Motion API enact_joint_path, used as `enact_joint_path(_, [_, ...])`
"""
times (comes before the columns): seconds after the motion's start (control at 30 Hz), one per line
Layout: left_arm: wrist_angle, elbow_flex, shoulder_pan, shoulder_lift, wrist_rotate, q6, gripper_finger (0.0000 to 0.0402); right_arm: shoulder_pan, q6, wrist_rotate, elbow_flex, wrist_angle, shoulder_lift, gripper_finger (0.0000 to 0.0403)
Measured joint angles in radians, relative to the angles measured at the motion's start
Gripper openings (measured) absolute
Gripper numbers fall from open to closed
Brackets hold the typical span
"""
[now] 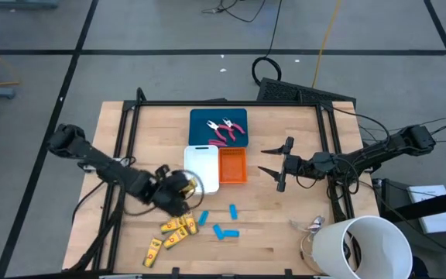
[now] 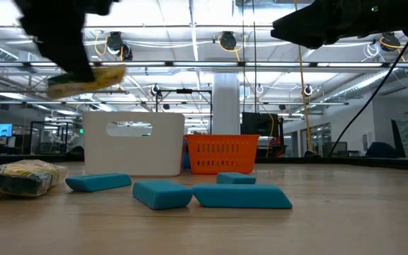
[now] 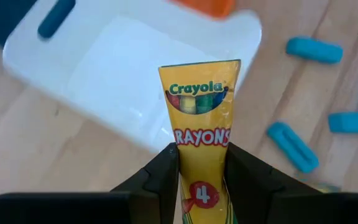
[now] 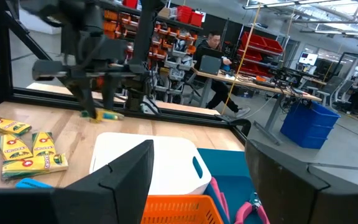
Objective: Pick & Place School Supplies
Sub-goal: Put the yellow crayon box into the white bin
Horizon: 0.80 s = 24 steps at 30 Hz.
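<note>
My left gripper (image 3: 202,155) is shut on a yellow crayon pack (image 3: 199,106) in the air at the white tray's (image 1: 202,169) near left corner. Several more yellow packs (image 1: 173,232) lie flat on the table near the front edge, and four blue pieces (image 1: 227,221) lie to their right. Two pink-handled pliers (image 1: 227,129) lie in the teal tray (image 1: 207,118). My right gripper (image 1: 273,164) is open and hovers to the right of the orange tray (image 1: 233,165), touching nothing. My left gripper pinches the crayon pack between its two fingers (image 3: 166,171) at the end printed with a "4" (image 3: 202,190). The pack runs on in line with the fingers, and its free end (image 3: 199,68) sticks out over the white tray's corner. It is lifted clear of the table, about level (image 2: 87,79).
The white tray and the orange tray stand side by side in mid-table, with the teal tray behind them. A big white cup (image 1: 366,248) lies at the near right corner. A black frame (image 1: 122,132) rims the table. A person (image 4: 213,59) sits at a desk far behind.
</note>
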<state>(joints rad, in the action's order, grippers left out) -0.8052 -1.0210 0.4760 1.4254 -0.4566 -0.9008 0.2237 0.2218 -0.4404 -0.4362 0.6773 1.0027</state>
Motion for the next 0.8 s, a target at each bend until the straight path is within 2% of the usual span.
enact_joint_path(0.23, [0.123, 0.0, -0.168, 0.0, 0.1, 0.212, 0.012, 0.0, 0.0, 0.0, 0.0, 0.0, 0.0, 0.0247])
enact_joint_path(0.53, [0.101, -0.001, -0.338, 0.008, 0.097, 0.226, 0.012, 0.0, 0.0, -0.002, 0.0, 0.0, 0.0, 0.0247])
enact_joint_path(0.8, [0.123, -0.002, -0.389, 0.081, 0.1, 0.227, 0.012, 0.0, -0.001, -0.003, 0.0, -0.001, 0.0, 0.0247])
